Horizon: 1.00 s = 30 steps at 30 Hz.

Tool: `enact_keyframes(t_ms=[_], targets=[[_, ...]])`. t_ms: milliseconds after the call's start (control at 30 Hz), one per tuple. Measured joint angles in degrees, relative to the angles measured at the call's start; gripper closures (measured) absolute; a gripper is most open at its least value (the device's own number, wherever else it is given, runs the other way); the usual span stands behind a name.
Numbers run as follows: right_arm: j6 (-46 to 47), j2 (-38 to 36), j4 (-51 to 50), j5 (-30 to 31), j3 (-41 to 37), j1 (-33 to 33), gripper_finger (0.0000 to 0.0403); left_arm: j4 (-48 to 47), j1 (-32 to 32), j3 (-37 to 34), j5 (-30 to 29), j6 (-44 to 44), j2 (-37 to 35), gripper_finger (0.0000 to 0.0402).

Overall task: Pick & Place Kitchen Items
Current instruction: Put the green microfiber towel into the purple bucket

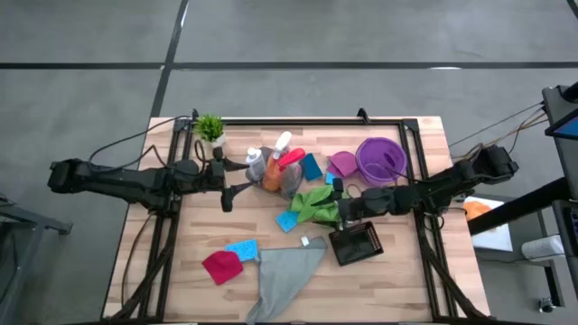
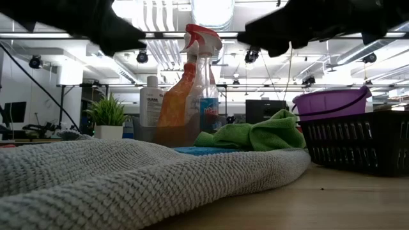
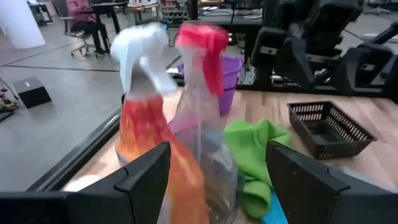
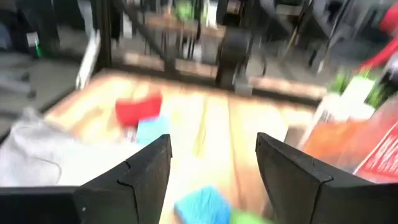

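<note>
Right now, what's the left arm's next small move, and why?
Probably ease the left claw forward and close on the pink-trigger spray bottle. Its fingers are open and still stop short of the bottle cluster, with the orange-and-white bottle close beside, so go slowly. The right claw hangs open over the green cloth.

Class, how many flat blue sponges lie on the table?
4: one sponge beside the bottles, one at the green cloth's edge, one beside the red cloth, one between the purple and green cloths. Others may be hidden.

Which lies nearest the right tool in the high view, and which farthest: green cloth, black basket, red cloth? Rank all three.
From the right tool:
1. Green cloth, right beside it, toward the table's middle.
2. Black basket, just below it in the picture.
3. Red cloth, far off at the lower left.
</note>
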Motion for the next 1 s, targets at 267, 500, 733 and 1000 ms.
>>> enact_keyframes(t_ms=[267,500,733,1000], targets=[[9.5,0.6,-39.3,0.1,14.7,0.0,0.0174,10.0,0.0,-8.9,0.0,0.0,-0.5,0.0138],[14.6,2.6,-54.0,3.0,17.8,-0.7,0.0174,10.8,0.0,-10.5,0.0,-0.5,-0.4,0.0138],[16.7,2.9,-59.8,3.9,17.7,-3.6,0.0174,10.8,0.0,-11.3,0.0,-0.7,-0.5,0.0138],[17.4,6.7,-62.4,4.2,17.7,-5.5,0.0174,10.7,0.0,-11.3,0.0,-0.9,-0.5,0.0138]])
